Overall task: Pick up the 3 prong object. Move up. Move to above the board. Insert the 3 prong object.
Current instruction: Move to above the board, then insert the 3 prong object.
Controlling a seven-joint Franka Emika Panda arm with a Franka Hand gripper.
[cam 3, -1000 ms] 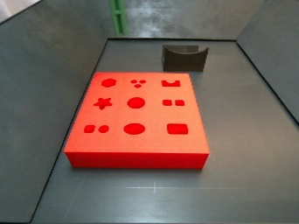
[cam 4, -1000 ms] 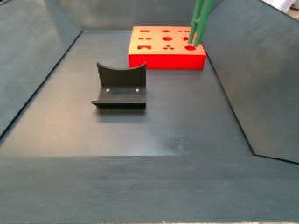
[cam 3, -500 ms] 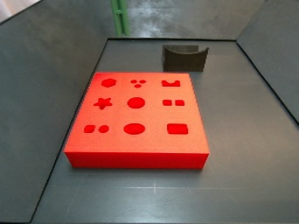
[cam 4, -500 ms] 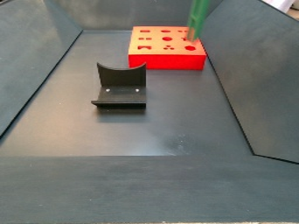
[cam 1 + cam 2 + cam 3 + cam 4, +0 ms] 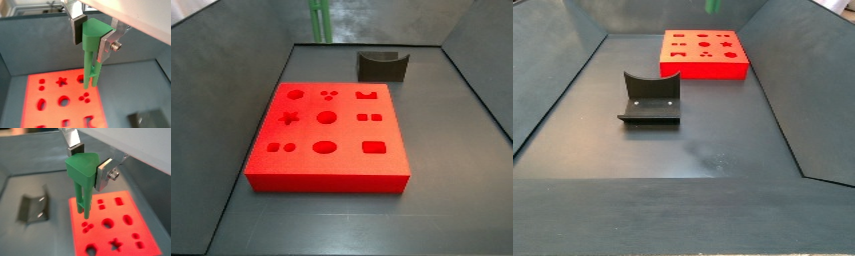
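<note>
My gripper (image 5: pixel 93 35) is shut on the blocky top of the green 3 prong object (image 5: pixel 91 62), which hangs upright with its prongs down. It also shows in a wrist view (image 5: pixel 82 190), held by the gripper (image 5: pixel 87 169). The red board (image 5: pixel 53 102) lies well below; in both wrist views the prong tips line up near its three small dots (image 5: pixel 87 227). In both side views only the peg's lower end shows at the top edge (image 5: pixel 319 20) (image 5: pixel 714 5), high above the board (image 5: pixel 325 150) (image 5: pixel 703 65). The gripper is out of both side views.
The dark grey fixture (image 5: pixel 649 97) stands on the floor apart from the board; it also shows behind the board in a side view (image 5: pixel 382 66) and in both wrist views (image 5: pixel 33 210) (image 5: pixel 150 120). Grey walls enclose the floor.
The green peg has risen and shifted sideways over the board; in a side view only its tip now shows at the top edge. The board and the fixture have not moved.
</note>
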